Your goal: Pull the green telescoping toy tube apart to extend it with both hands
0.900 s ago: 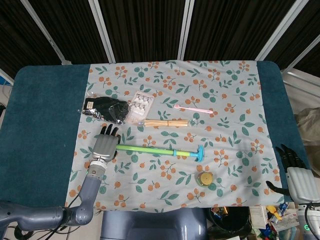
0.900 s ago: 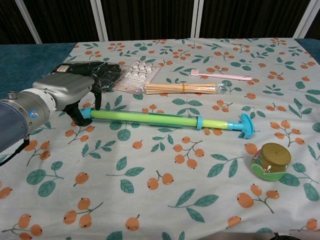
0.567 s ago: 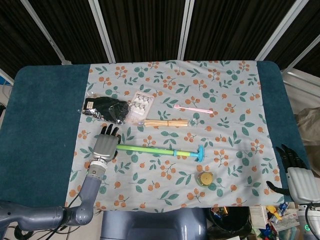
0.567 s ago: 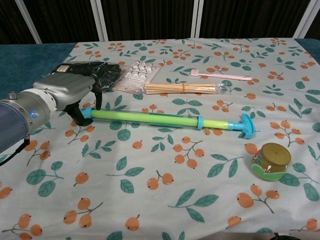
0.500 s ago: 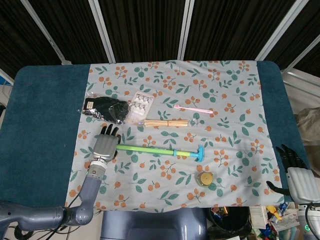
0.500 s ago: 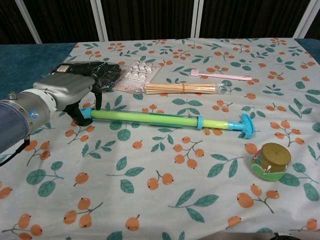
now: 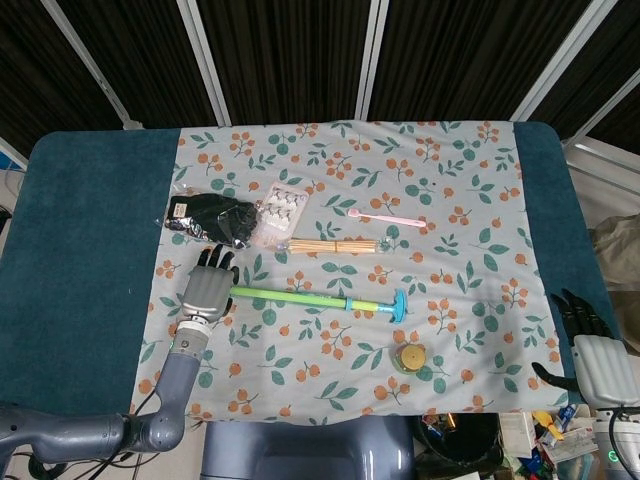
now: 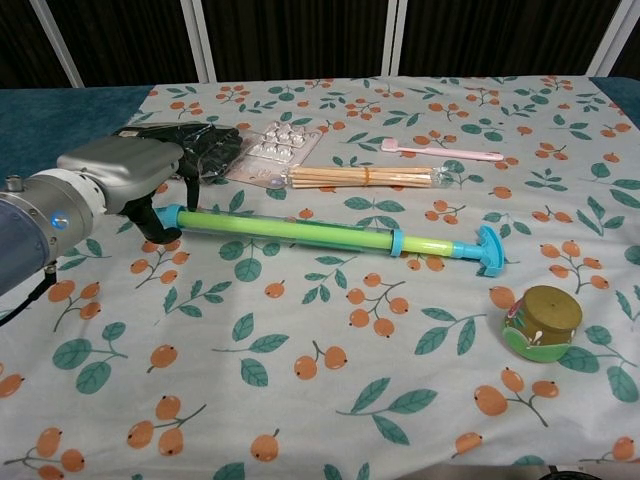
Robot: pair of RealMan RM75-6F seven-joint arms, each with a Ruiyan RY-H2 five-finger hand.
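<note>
The green telescoping tube (image 7: 300, 297) (image 8: 290, 228) lies on the floral cloth, running left to right. It has a blue cap at its left end and a blue T-handle (image 7: 399, 305) (image 8: 488, 250) at its right end. My left hand (image 7: 207, 285) (image 8: 120, 170) grips the tube's left end, fingers over the cap and thumb under it. My right hand (image 7: 590, 345) hangs off the table's right front corner with its fingers spread, holding nothing and far from the tube. It shows only in the head view.
A small round jar (image 7: 410, 356) (image 8: 541, 322) stands in front of the T-handle. Behind the tube lie a bundle of wooden sticks (image 7: 330, 245) (image 8: 365, 177), a pink spoon (image 7: 388, 218) (image 8: 440, 151), a blister pack (image 7: 280, 210) (image 8: 275, 145) and a black bag (image 7: 215, 217) (image 8: 205, 145).
My left hand has risen slightly, and the tube's left end has shifted a little with it. The right hand has not moved.
</note>
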